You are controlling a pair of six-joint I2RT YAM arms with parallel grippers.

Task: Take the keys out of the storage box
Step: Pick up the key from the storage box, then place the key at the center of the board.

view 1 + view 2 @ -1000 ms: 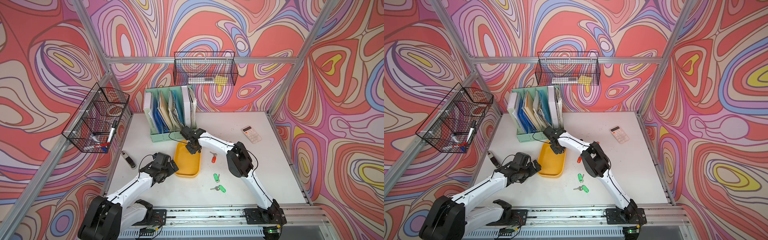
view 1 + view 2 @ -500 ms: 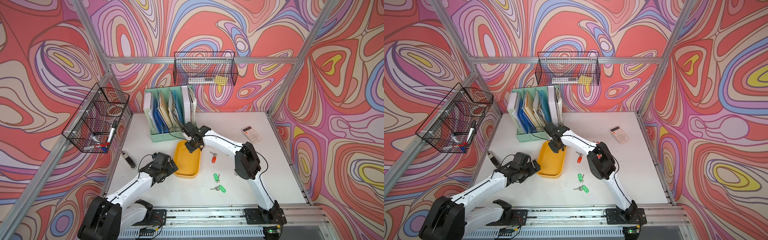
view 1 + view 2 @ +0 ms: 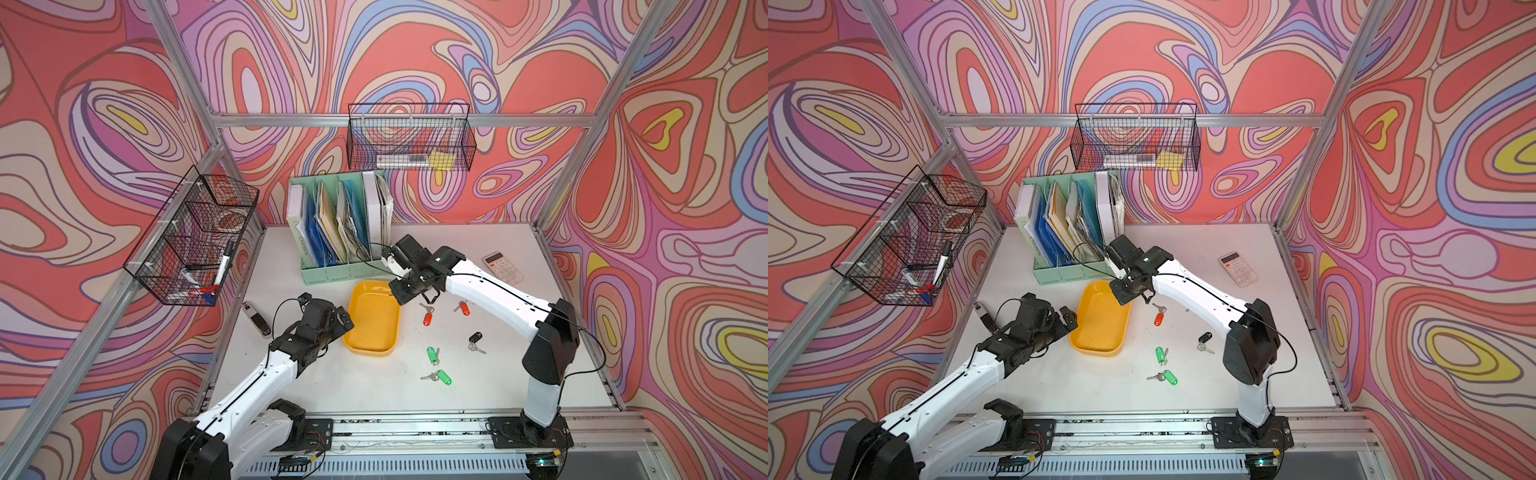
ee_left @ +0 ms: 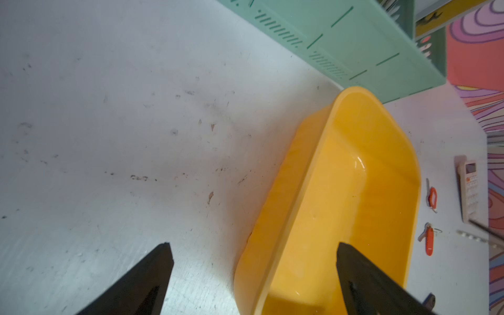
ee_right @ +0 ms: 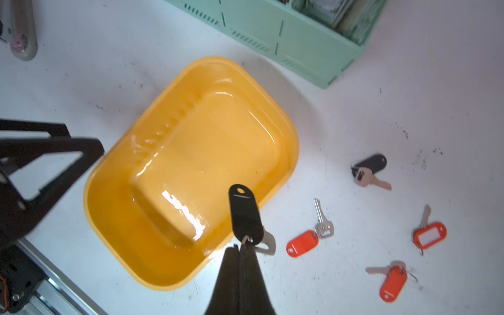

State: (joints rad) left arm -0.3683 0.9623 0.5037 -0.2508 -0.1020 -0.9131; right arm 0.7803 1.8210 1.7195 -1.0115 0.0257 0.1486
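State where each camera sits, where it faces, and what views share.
Top views: high overhead, looking down at the table; left arm and right arm show.
Left wrist: low near the storage box, facing it; open jaws show.
Right wrist: above the box, looking down; shut jaws hold a black-tagged key.
All share the box.

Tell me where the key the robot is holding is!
In the right wrist view, the black-tagged key dangles from the shut right pincer over the edge of the yellow storage box, on the side nearest the red-tagged keys lying on the table.
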